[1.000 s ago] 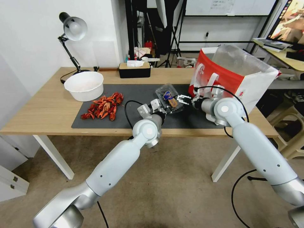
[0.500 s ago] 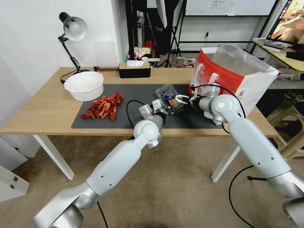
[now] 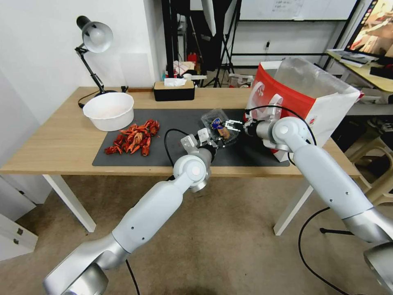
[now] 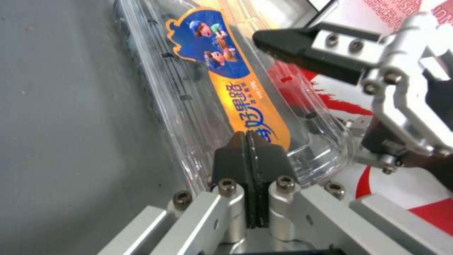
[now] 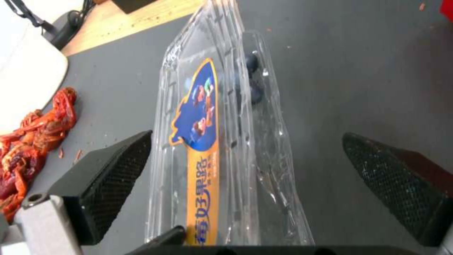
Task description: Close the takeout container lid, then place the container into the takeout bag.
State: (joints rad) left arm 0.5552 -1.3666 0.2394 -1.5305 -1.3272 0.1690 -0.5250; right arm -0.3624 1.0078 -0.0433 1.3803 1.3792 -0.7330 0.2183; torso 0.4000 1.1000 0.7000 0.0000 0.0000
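My left fingers [image 4: 247, 156] are pressed together on the near rim of the takeout container [image 3: 219, 128], holding it on the dark mat of the bench [image 3: 61, 139]. Just beyond, my right fingers [image 5: 245, 184] are spread wide, straddling the lid [image 5: 200, 141]. I judge the closing step is in hand: next calls for pressing the lid down until it snaps. The right wrist view reveals blueberries inside; the head view shows the takeout bag [image 3: 311, 98] standing to the right.

The right gripper [image 3: 227, 124] is sliding in toward 9 o'clock, closing the gap to the takeout container [image 3: 217, 125]. Its open fingers are now straddling the clamshell, where a second ago they were hanging off beside it.
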